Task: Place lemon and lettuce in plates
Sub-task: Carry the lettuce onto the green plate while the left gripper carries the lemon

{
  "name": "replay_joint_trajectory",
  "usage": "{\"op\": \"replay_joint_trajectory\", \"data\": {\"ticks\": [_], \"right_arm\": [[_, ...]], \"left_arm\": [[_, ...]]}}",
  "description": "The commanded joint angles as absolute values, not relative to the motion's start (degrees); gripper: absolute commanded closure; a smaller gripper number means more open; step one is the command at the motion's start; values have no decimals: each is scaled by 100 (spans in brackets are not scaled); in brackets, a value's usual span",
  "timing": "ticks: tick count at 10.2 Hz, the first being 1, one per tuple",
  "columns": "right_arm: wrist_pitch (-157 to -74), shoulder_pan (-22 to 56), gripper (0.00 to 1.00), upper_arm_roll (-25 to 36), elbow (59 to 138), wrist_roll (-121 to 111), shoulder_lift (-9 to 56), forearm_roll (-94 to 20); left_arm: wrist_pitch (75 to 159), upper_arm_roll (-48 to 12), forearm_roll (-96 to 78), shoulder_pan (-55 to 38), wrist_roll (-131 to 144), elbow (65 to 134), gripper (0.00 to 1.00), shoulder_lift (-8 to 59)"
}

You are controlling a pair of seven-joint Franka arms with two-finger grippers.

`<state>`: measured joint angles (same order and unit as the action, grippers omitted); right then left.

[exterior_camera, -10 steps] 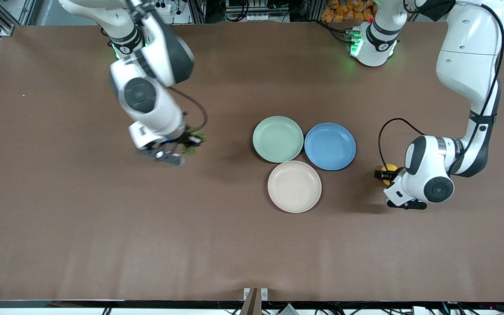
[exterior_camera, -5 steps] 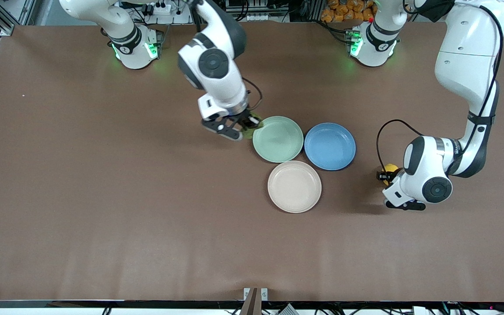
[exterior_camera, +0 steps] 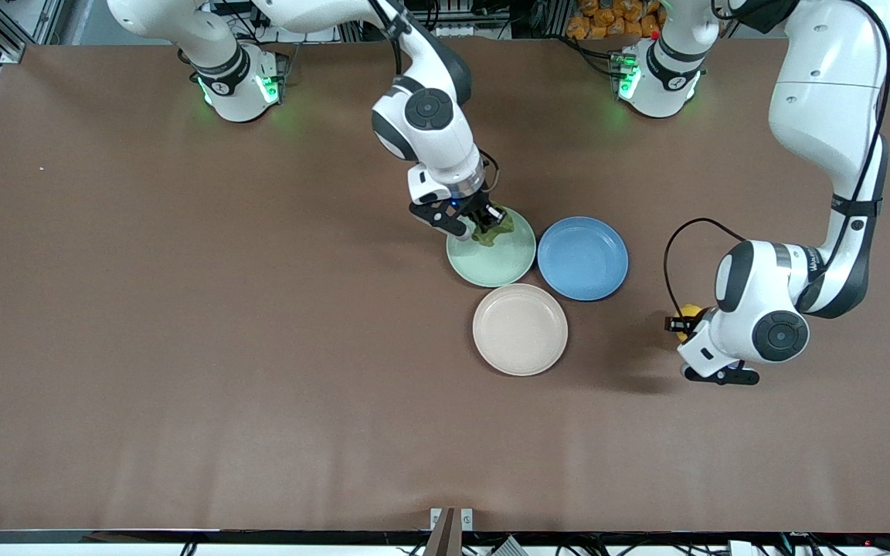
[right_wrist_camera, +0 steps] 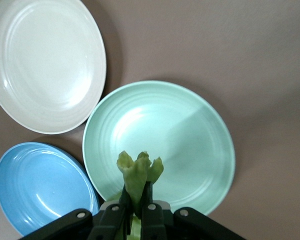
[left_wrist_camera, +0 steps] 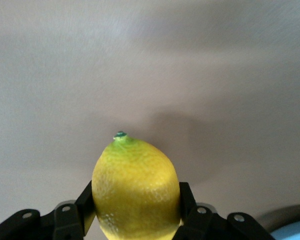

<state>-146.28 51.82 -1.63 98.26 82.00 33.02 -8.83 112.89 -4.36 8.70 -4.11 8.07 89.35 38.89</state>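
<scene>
My right gripper (exterior_camera: 484, 224) is shut on the lettuce (exterior_camera: 493, 229), a crinkled green leaf, and holds it over the mint green plate (exterior_camera: 496, 259). In the right wrist view the lettuce (right_wrist_camera: 137, 172) is pinched between the fingers above the mint plate (right_wrist_camera: 180, 135). My left gripper (exterior_camera: 681, 320) is shut on the yellow lemon (exterior_camera: 690, 312), held over the bare table toward the left arm's end, beside the plates. In the left wrist view the lemon (left_wrist_camera: 136, 187) fills the space between the fingers. The beige plate (exterior_camera: 520, 329) holds nothing.
A blue plate (exterior_camera: 582, 258) lies beside the mint plate, toward the left arm's end; it also shows in the right wrist view (right_wrist_camera: 40, 187). The beige plate (right_wrist_camera: 42, 62) lies nearer the front camera than both. The brown table (exterior_camera: 182, 347) stretches wide around them.
My right gripper has carried the lettuce from the right arm's end of the table to above the mint plate. My left gripper with the lemon has shifted slightly.
</scene>
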Motion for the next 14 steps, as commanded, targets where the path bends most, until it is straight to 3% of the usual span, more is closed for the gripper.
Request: {"op": "replay_joint_trajectory", "data": {"ticks": [1, 2, 6, 12, 13, 14], "right_arm": [[-14582, 5247, 0, 52, 9703, 8446, 3218, -748], [-14190, 5238, 0, 192, 9677, 8403, 2999, -660], [-10835, 4801, 0, 396, 8010, 7440, 2620, 44], [-9028, 3088, 0, 422, 7866, 4118, 1223, 52], [-8957, 2754, 0, 422, 7866, 3609, 1109, 44], [-8921, 2386, 0, 422, 7866, 2960, 1090, 44]], "left_arm": [[11276, -404, 896, -773, 1413, 8650, 100, 3876], [11276, -422, 818, -878, 1667, 8501, 100, 3876], [11925, -422, 220, -1449, 2757, 8420, 100, 4017], [12462, -404, 97, -2539, 4526, 8437, 100, 4148], [12541, -404, 105, -2644, 4535, 8437, 92, 4183], [12542, -396, 132, -2706, 4535, 8437, 67, 4201]]}}
